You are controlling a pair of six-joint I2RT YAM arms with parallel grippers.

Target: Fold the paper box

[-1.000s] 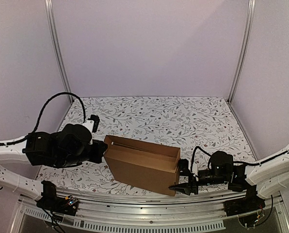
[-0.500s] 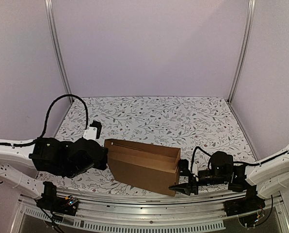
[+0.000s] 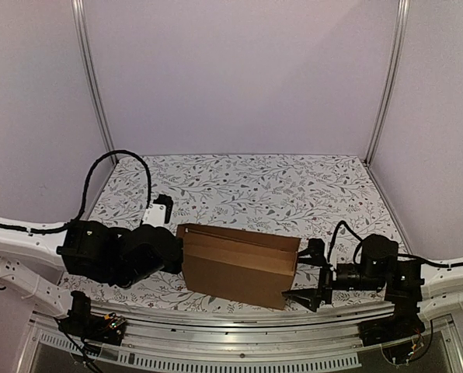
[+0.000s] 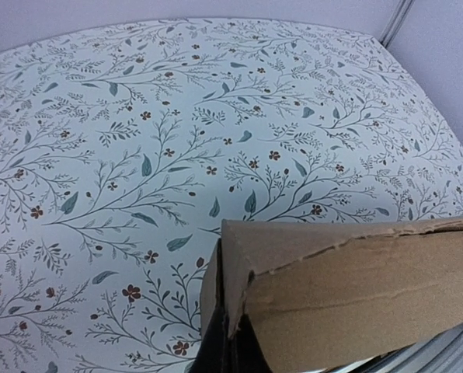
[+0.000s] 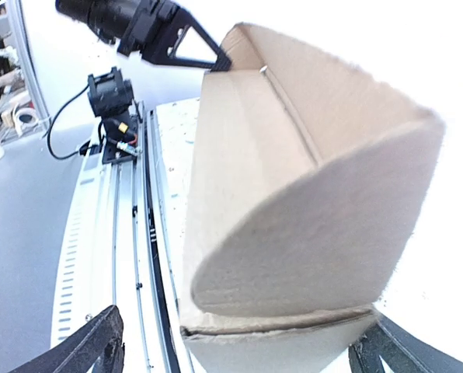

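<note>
Floral table (image 3: 255, 186), box (image 3: 239, 268) half folded.
My left tool (image 3: 179, 250) pinches its end; my right tool (image 3: 304, 273) is spread, so the box may tip over.

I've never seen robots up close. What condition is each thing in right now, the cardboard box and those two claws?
paper box: partly folded, walls raised, top open.
left gripper: shut, pinching the box's left end.
right gripper: open wide, one finger on each side of the box's right end, not gripping it.
</note>
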